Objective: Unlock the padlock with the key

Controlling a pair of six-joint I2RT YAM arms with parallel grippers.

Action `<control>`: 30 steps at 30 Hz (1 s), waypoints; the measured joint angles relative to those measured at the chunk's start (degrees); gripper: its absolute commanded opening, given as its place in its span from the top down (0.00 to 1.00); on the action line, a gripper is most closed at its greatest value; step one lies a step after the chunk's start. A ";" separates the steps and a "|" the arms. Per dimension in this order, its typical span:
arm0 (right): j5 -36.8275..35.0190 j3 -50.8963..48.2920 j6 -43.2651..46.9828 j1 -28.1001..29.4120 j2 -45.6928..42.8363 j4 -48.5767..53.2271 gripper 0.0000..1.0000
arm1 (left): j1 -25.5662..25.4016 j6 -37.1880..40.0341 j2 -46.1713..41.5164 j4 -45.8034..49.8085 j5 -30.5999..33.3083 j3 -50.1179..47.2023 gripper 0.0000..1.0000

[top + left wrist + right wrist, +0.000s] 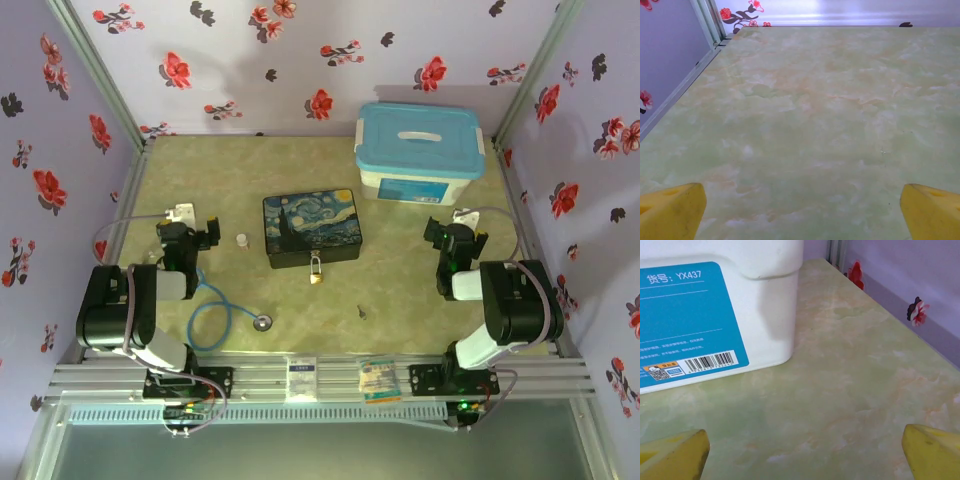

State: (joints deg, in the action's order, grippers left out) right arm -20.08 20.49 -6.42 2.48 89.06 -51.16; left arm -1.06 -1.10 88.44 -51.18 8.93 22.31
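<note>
The tiny brass padlock (316, 272) hangs on the front of the dark blue painted tin (311, 227), its thin silver shackle through the latch. The small grey key (362, 312) lies on the table nearer the front edge, right of centre. My left gripper (193, 237) rests at the left, well away from both, open with bare table between its yellow fingertips (671, 214). My right gripper (456, 238) sits at the right, also open and empty, its yellow fingertips (932, 452) wide apart over bare table.
A white box with a blue lid (420, 152) stands at the back right, its labelled wall (715, 310) close ahead of my right gripper. A blue tube with a silver disc (262, 322) curls at the front left. A small white cylinder (241, 240) stands left of the tin.
</note>
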 measured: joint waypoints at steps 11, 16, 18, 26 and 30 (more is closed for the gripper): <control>0.92 0.00 0.00 -0.04 0.00 0.00 0.01 | 0.00 0.02 0.00 0.00 0.00 0.00 0.00; 1.75 0.00 0.00 -0.04 0.00 0.00 0.01 | 0.00 0.00 0.00 0.00 0.00 0.00 0.00; 1.95 0.00 0.00 -0.04 0.00 0.00 0.01 | 0.00 0.02 0.00 0.00 0.00 0.00 0.00; 2.36 0.00 0.00 -0.04 0.00 0.02 0.01 | 0.22 0.00 0.00 0.00 0.00 0.00 0.00; 2.64 0.00 0.00 -0.13 0.00 0.00 0.01 | 0.22 -0.02 0.00 0.00 0.00 0.00 0.00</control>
State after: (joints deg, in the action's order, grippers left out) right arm -17.43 20.49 -6.42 2.35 89.06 -51.16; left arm -0.84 -1.13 88.44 -51.18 8.93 22.31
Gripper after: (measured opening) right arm 0.993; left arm 0.997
